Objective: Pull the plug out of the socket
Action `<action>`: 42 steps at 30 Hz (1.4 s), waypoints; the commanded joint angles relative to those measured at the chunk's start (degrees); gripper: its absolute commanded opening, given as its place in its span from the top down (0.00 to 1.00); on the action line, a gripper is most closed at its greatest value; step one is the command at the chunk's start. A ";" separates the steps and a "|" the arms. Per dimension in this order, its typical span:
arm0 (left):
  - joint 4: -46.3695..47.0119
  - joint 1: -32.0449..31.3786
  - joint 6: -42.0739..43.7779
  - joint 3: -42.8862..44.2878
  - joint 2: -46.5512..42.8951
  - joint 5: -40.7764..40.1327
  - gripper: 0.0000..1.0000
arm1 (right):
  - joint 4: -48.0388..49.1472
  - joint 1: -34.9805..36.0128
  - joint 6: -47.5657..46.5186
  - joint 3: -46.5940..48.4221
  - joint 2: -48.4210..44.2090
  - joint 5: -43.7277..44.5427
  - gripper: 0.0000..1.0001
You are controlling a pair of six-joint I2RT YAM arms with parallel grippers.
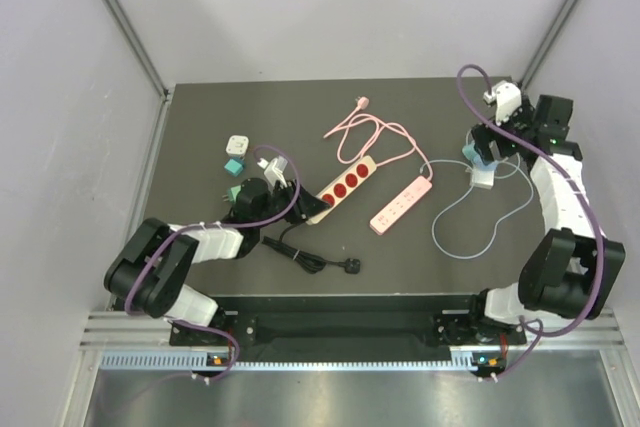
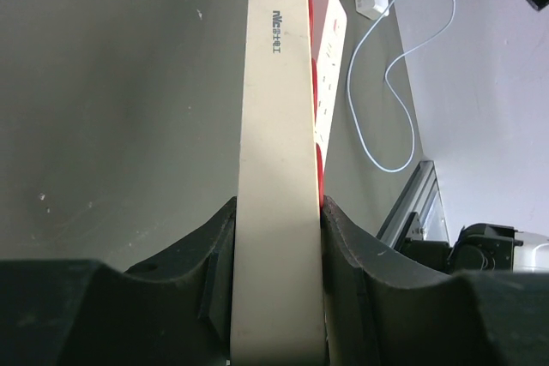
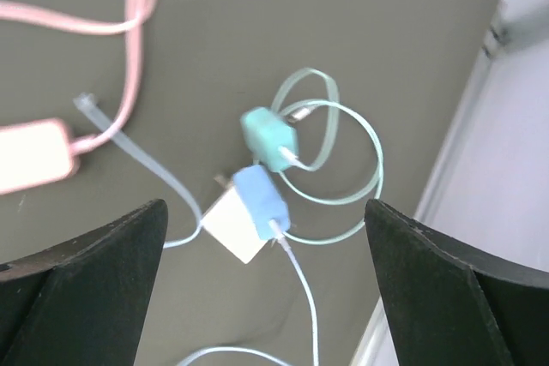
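Observation:
My left gripper (image 1: 285, 202) is shut on the near end of a cream power strip with red sockets (image 1: 342, 187). In the left wrist view the strip's cream side (image 2: 274, 126) runs straight up from between my jaws (image 2: 279, 207). My right gripper (image 1: 488, 152) is open and hangs above a blue plug (image 3: 262, 201) seated in a small white adapter block (image 3: 227, 227). A teal plug (image 3: 270, 139) lies just beyond it, apart from the block. Both right fingers (image 3: 103, 255) stand wide of the blue plug without touching it.
A pink power strip (image 1: 402, 203) with a pink cable (image 1: 365, 132) lies mid-table. A light blue cable (image 1: 470, 232) loops toward the front right. White and teal adapters (image 1: 236, 152), a green plug (image 1: 275, 165) and a black cable with a plug (image 1: 320, 262) lie by the left gripper.

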 commanded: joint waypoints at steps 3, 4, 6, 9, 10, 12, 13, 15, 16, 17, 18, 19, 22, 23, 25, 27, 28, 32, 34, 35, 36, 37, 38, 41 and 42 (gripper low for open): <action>3.14 0.00 1.64 1.24 -4.11 1.16 1.00 | -21.05 2.04 -22.52 7.61 5.57 -15.71 0.07; 3.13 0.00 1.64 1.07 -4.29 1.16 1.00 | -25.53 3.52 -26.38 8.33 8.45 -15.45 0.09; 2.79 0.00 1.55 0.63 -4.99 1.16 1.00 | -25.66 5.37 -26.94 9.39 10.49 -12.47 0.12; 1.82 0.09 1.72 0.27 -5.96 0.90 1.00 | -22.33 7.13 -26.07 9.74 12.52 -8.60 0.13; 1.64 0.00 1.73 0.10 -6.31 0.81 1.00 | -21.19 7.66 -26.07 9.92 13.31 -7.90 0.13; 1.20 0.00 1.90 0.10 -6.66 0.72 1.00 | -20.30 9.50 -25.54 10.62 14.36 -5.62 0.15; 1.03 0.00 1.99 0.10 -6.75 0.64 1.00 | -19.87 10.21 -25.28 10.80 15.41 -4.65 0.16; 0.85 0.00 1.90 0.10 -6.84 0.55 1.00 | -18.02 11.96 -24.32 10.80 16.82 -1.84 0.23; 0.76 0.00 1.90 0.10 -6.66 0.55 1.00 | -17.23 12.50 -23.96 10.80 17.18 -0.96 0.28; 0.67 0.00 1.99 0.01 -6.66 0.46 1.00 | -16.44 12.94 -23.70 10.97 17.53 0.62 0.44; 0.67 0.00 1.81 0.01 -6.66 0.37 1.00 | -16.08 13.38 -23.09 10.97 17.80 1.24 0.54; 0.67 0.00 1.81 -0.08 -6.40 0.29 1.00 | -15.56 13.47 -22.73 10.97 17.89 1.77 0.66; 1.63 0.00 1.73 -0.08 -5.17 0.20 1.00 | -13.01 13.38 -21.77 9.40 16.05 3.62 0.91; 2.08 0.00 1.55 -0.08 -4.73 0.46 1.00 | -11.96 13.29 -20.89 8.78 15.34 4.84 1.00; 3.48 0.00 1.37 0.27 -2.36 1.16 1.00 | -9.94 12.25 -17.47 8.78 12.80 5.20 1.00; 5.50 0.00 0.85 0.97 -0.17 3.09 1.00 | -6.70 9.17 -12.37 8.69 10.60 2.58 1.00; 6.03 0.00 0.59 2.02 2.37 3.97 1.00 | -5.11 8.03 -10.53 8.34 8.42 0.91 1.00; 10.59 0.09 -0.99 4.66 9.32 9.06 1.00 | 1.84 1.88 1.67 7.72 4.88 0.54 1.00; 11.74 0.09 -1.70 6.24 13.18 11.53 1.00 | 4.30 0.56 5.21 7.55 4.26 1.60 1.00; 12.44 0.09 -2.40 6.69 14.42 12.14 1.00 | 5.01 -0.41 7.92 7.20 4.09 2.64 1.00; 13.67 0.09 -2.67 7.13 15.65 12.50 1.00 | 5.88 -0.59 9.86 6.59 4.00 3.96 1.00; 14.20 0.09 -3.28 7.83 17.66 13.11 1.00 | 7.54 -0.68 11.88 5.88 3.74 8.24 1.00; 14.64 0.09 -3.37 8.27 18.73 13.29 1.00 | 9.65 -0.68 13.55 4.48 3.74 9.85 1.00; 15.61 0.09 -3.99 9.41 21.63 13.56 1.00 | 11.95 -0.68 17.17 1.84 4.52 13.72 1.00; 15.62 0.09 -3.90 9.85 22.60 13.47 1.00 | 11.78 -0.68 17.52 1.57 5.83 13.73 1.00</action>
